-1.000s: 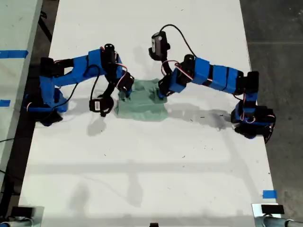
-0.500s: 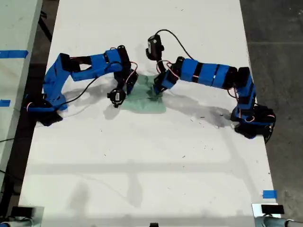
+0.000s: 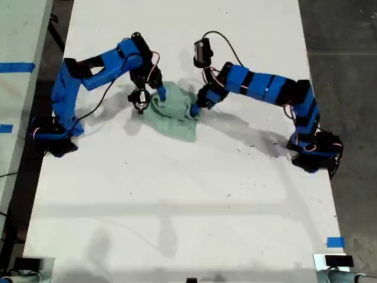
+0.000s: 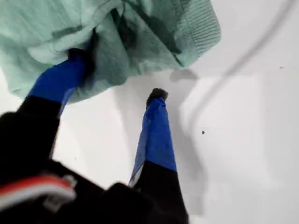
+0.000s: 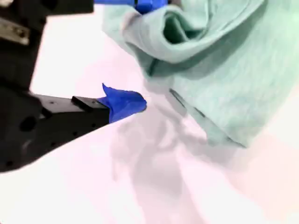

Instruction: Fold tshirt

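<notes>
Currently bunched in a crumpled heap, tshirt (image 3: 175, 115) on the white table (image 3: 177, 206), in the upper middle of the exterior view, with one corner trailing toward the exterior view's lower right. Flanked there by two blue arms: one arm (image 3: 97, 65) reaching in from the exterior view's left with its tip at the cloth's upper left edge, another arm (image 3: 265, 88) reaching in from the exterior view's right with its tip at the cloth's right edge. Cannot tell from the wrist views which of the two is first and which is second. Seen in the first wrist view: my first pincer (image 4: 119, 74) spread wide, one blue finger (image 4: 60, 77) tucked into a fold of the tshirt (image 4: 140, 32), the other down on bare table just beside the cloth, not touching it; ribbed hem showing along the cloth's edge. Seen in the second wrist view: my second pincer (image 5: 145, 53) also spread, one blue fingertip (image 5: 124, 102) low over bare table and apart from the tshirt (image 5: 224, 70), the other at the picture's rim against a rolled fold of cloth. No cloth pinched between either pair of jaws.
</notes>
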